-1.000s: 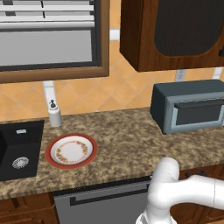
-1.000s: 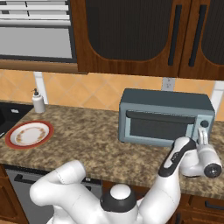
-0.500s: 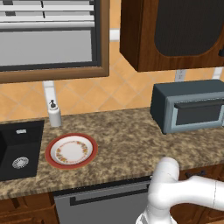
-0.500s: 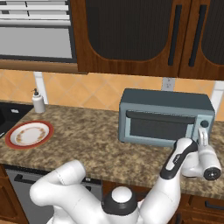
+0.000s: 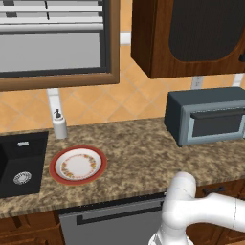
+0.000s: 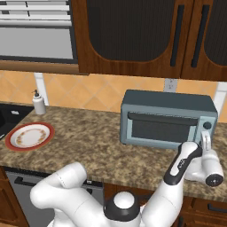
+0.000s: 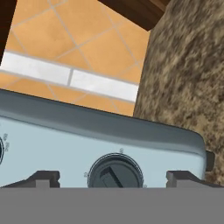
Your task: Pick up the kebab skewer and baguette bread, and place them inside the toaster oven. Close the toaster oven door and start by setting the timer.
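a: grey-blue toaster oven [image 6: 166,119], one item, standing on the speckled worktop [image 5: 139,153] against the orange tiled wall; toaster oven door [image 6: 162,127] shut, dark bar handle across its top.

b: pincer?

a: pincer [image 7: 113,177] spread wide, nothing between the two dark tips. the hand view looks at the oven's pale control panel, and a dark round knob [image 7: 115,172] sits between the tips, just ahead of them.

b: change since the earlier frames?

a: slight. in the right base view the forearm and hand [image 6: 207,160] have crept a little lower and nearer the oven's right end, by the knobs. oven, door and worktop items unmoved.

b: other stock?

a: red-rimmed plate [image 5: 78,165], one, on the worktop left of the oven and well apart from it. white soap dispenser [image 5: 59,125] behind the plate, by the black sink [image 5: 19,162]. dark wooden cabinets [image 6: 146,37] overhead.
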